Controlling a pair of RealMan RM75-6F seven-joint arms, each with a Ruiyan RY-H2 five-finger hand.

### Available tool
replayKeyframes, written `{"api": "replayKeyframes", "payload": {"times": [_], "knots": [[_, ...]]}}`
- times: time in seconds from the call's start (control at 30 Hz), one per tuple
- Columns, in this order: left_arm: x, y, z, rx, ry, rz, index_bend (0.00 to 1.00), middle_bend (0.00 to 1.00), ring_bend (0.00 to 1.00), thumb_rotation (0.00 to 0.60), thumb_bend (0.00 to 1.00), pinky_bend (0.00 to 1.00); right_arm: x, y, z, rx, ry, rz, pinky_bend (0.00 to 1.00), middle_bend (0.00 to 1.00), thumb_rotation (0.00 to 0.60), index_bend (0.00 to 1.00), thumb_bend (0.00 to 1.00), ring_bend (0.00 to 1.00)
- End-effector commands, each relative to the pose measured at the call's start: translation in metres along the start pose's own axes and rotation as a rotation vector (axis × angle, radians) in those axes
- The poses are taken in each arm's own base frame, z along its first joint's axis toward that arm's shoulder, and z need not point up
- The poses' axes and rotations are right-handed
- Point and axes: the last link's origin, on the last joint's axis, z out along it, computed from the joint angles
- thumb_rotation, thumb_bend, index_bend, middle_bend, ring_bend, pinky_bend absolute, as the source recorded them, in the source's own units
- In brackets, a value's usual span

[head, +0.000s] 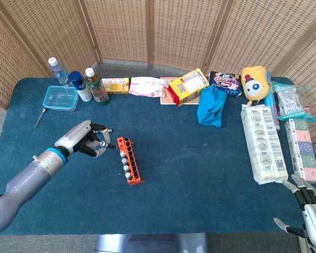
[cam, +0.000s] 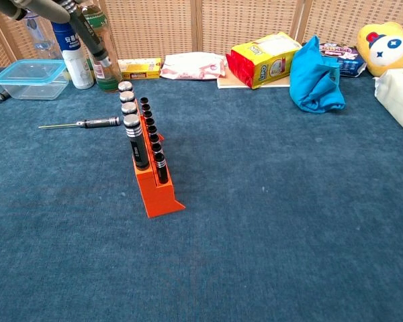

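The left hand [head: 86,142] grips a screwdriver [cam: 87,30] just left of the orange rack [head: 130,161], tip slanting toward its far end. Steadying it upright over an empty socket looks wise. The right hand [head: 308,203] rests with fingers loosely apart at the near right edge, holding nothing.

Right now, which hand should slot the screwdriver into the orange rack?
Left, I'd say. The left hand holds a screwdriver raised just beside the orange rack. The right hand sits at the table's near right corner, far from the rack and holding nothing.
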Motion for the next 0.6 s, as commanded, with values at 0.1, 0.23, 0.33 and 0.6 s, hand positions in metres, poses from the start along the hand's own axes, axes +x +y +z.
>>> {"api": "replayKeyframes", "payload": {"times": [0.1,0.23,0.33,0.6], "knots": [[0.001,0.004,0.003,0.038,-0.009,0.023,0.56,1.00,1.00,0.600,0.40,1.00,0.002,0.001,0.000,-0.004,0.007,0.002,0.00,0.06,0.600,0.16,0.00,0.00],[0.001,0.008,0.002,0.055,-0.009,0.053,0.56,1.00,1.00,0.600,0.40,1.00,0.003,0.001,0.000,-0.003,0.009,0.006,0.00,0.06,0.600,0.16,0.00,0.00],[0.002,0.011,0.002,0.072,0.000,0.073,0.56,1.00,1.00,0.600,0.40,1.00,0.003,0.001,0.000,0.000,0.008,0.008,0.00,0.06,0.600,0.16,0.00,0.00],[0.000,0.008,0.016,0.124,0.020,0.060,0.56,1.00,1.00,0.600,0.40,1.00,0.001,-0.001,-0.001,0.011,-0.001,0.008,0.00,0.06,0.600,0.16,0.00,0.00]]}}
